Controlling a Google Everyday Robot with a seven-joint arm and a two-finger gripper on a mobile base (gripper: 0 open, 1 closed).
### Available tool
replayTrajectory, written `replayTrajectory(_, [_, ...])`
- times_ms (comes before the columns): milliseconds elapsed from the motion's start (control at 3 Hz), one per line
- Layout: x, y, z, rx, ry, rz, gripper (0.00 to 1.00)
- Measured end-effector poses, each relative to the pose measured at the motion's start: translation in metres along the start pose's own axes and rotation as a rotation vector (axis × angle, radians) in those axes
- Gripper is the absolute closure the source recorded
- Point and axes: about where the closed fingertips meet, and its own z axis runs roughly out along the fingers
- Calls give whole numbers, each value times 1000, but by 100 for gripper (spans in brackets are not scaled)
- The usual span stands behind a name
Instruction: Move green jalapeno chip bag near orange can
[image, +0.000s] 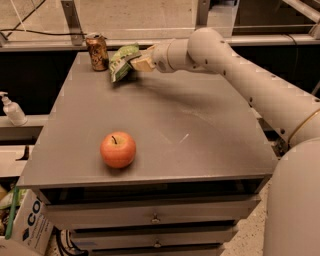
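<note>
1. Grey metal tabletop, seen from the front, caps a cabinet of shallow drawers; a pale rail runs behind it against a dark gap.
2. At the far left corner stands the orange can, upright, its silver top showing. Its brown-gold label is too blurred to read.
3. Just right of the can, with a narrow gap between them, is the green jalapeno chip bag, crumpled and tilted. Whether its lower edge touches the surface cannot be told, and any lettering on it is illegible.
4. Reaching in from the right, the robot's cream arm crosses the back of the table. Its gripper has tan fingers clenched on the bag's right side.
5. A red-orange apple, stem up, sits alone near the front edge, well apart from can and bag.
6. Off the table at left stands a clear pump bottle on a low ledge.
7. A cardboard box at bottom left shows the dark letters "CO".
</note>
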Motion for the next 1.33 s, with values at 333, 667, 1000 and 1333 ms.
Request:
replayTrajectory(333, [1, 2, 6, 0, 19, -1, 82])
replayTrajectory(667, [4, 3, 6, -7, 30, -1, 59])
replayTrajectory(1000, [7, 6, 5, -21, 45, -1, 36])
replayTrajectory(1333, [11, 10, 5, -39, 61, -1, 13])
